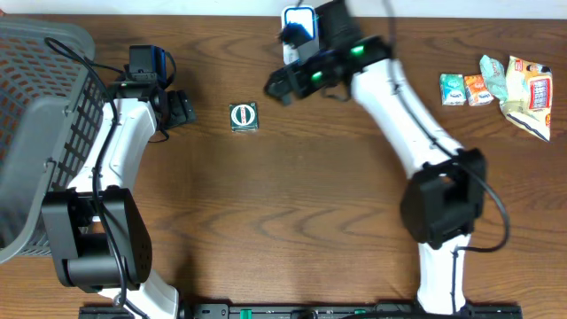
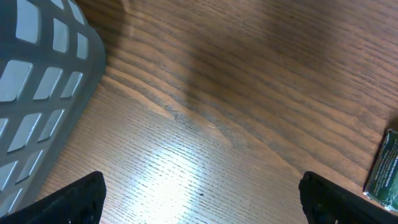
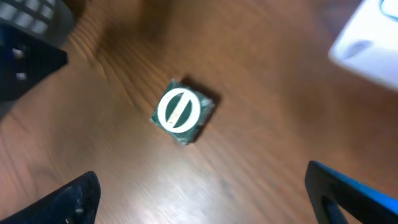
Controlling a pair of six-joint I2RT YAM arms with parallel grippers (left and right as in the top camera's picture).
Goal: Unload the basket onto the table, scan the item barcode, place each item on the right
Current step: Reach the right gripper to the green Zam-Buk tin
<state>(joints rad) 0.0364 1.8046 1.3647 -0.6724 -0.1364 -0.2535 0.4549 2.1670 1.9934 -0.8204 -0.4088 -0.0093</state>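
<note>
The item is a small dark green packet [image 1: 243, 117] with a white round mark, lying flat on the wooden table between the two arms. The right wrist view shows the packet [image 3: 182, 112] ahead of my right gripper [image 3: 202, 196], which is open and empty. In the overhead view the right gripper [image 1: 280, 86] hovers up and to the right of the packet. My left gripper [image 1: 182, 108] stands just left of it, also open and empty. Its wrist view has the left gripper [image 2: 202, 200] over bare wood, with the packet's edge [image 2: 385, 171] at the far right. No barcode shows.
A grey mesh basket [image 1: 40, 115] fills the left side, and its wall [image 2: 37, 93] is close to the left gripper. A white and blue device [image 1: 299, 22] sits at the back edge behind the right gripper. Several snack packets [image 1: 496, 89] lie at the far right.
</note>
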